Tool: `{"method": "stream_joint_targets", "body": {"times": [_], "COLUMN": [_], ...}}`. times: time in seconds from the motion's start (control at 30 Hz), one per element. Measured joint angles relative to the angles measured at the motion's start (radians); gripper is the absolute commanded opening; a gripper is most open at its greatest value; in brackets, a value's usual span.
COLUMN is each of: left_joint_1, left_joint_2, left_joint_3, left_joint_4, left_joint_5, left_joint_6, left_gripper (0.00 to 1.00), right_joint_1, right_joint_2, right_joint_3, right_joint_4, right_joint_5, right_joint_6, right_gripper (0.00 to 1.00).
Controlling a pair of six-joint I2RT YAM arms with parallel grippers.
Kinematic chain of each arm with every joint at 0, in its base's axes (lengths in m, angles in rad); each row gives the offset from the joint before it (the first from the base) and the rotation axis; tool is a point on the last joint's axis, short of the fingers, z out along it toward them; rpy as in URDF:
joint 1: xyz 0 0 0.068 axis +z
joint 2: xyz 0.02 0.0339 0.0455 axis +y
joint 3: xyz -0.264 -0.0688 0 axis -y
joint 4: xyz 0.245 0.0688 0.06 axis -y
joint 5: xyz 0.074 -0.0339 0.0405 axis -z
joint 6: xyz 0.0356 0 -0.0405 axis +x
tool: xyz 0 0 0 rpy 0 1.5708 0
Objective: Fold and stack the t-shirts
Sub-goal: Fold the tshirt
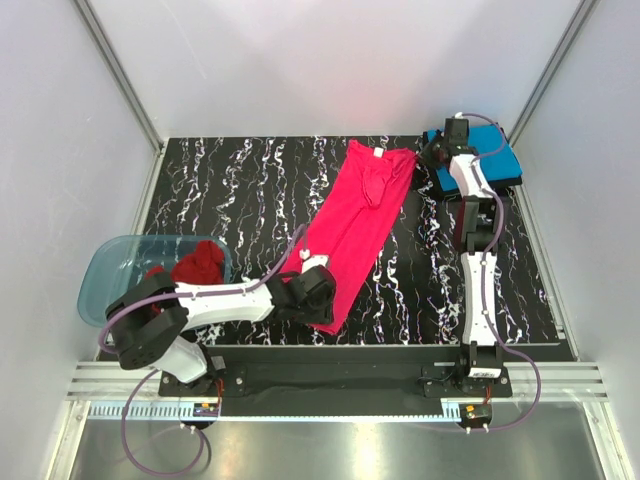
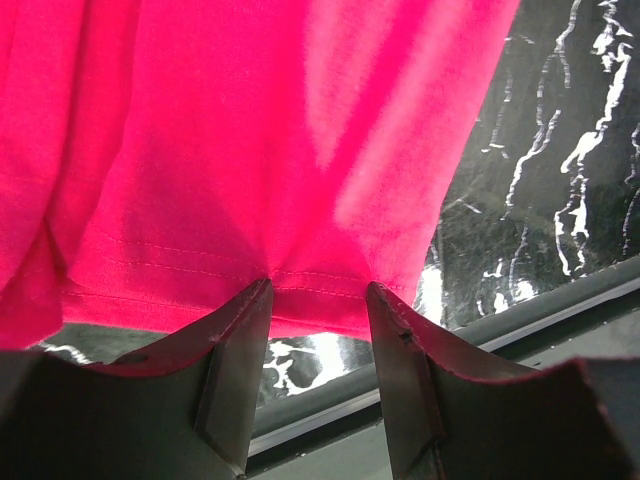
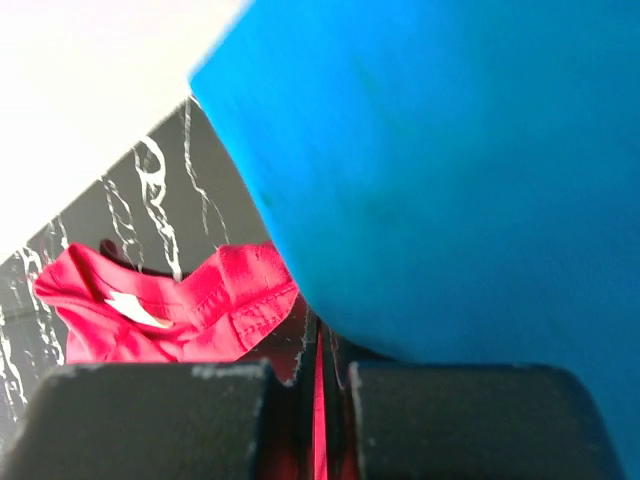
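A bright pink-red t-shirt (image 1: pixel 355 225) lies folded lengthwise, slanting across the table from its collar at the back to its hem at the front. My left gripper (image 1: pixel 318 292) is open at the hem. In the left wrist view its fingertips (image 2: pixel 262 292) rest on the stitched hem of the shirt (image 2: pixel 250 150), jaws apart (image 2: pixel 320 288). My right gripper (image 1: pixel 433 156) sits between the shirt's shoulder and the folded bright blue t-shirt (image 1: pixel 485 160). Its jaws (image 3: pixel 320 350) are shut with a thin sliver of pink-red cloth between them. The blue shirt (image 3: pixel 450 170) fills the right wrist view, with the pink-red shirt's collar (image 3: pixel 150 305) at lower left.
A translucent blue-grey tub (image 1: pixel 100 275) at the front left holds a crumpled darker red t-shirt (image 1: pixel 198 264). A dark cloth edge (image 1: pixel 505 184) shows under the blue shirt. White walls enclose the table; a metal rail (image 2: pixel 520 310) runs along the front edge.
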Motion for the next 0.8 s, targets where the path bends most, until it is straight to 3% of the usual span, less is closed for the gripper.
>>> {"method": "stream_joint_targets", "body": {"times": [0.17, 0.33, 0.47, 0.67, 0.73, 0.8], "left_joint_1": [-0.049, -0.080, -0.047, 0.121, 0.196, 0.246], "left_joint_2": [0.047, 0.060, 0.006, -0.210, -0.242, -0.233], "left_joint_3": [0.065, 0.211, 0.306, 0.232, 0.189, 0.155], "left_joint_4": [-0.016, -0.135, -0.213, -0.278, -0.288, -0.294], "left_joint_5": [-0.006, -0.017, -0.058, -0.080, -0.083, -0.086], "left_joint_6": [0.003, 0.061, 0.134, 0.208, 0.234, 0.257], "left_gripper": [0.51, 0.54, 0.55, 0.58, 0.56, 0.47], "right_joint_1": [0.001, 0.000, -0.001, -0.002, -0.001, 0.002], "right_joint_2": [0.103, 0.101, 0.012, -0.207, -0.296, -0.410], "right_joint_3": [0.164, 0.161, 0.025, -0.180, -0.246, -0.343], "right_joint_4": [-0.008, 0.003, 0.016, -0.010, -0.014, -0.011], "right_joint_5": [-0.029, -0.040, -0.071, -0.102, -0.105, -0.103], "right_joint_6": [-0.001, -0.016, -0.031, -0.032, -0.025, -0.007], "right_gripper": [0.02, 0.25, 0.36, 0.41, 0.41, 0.41]}}
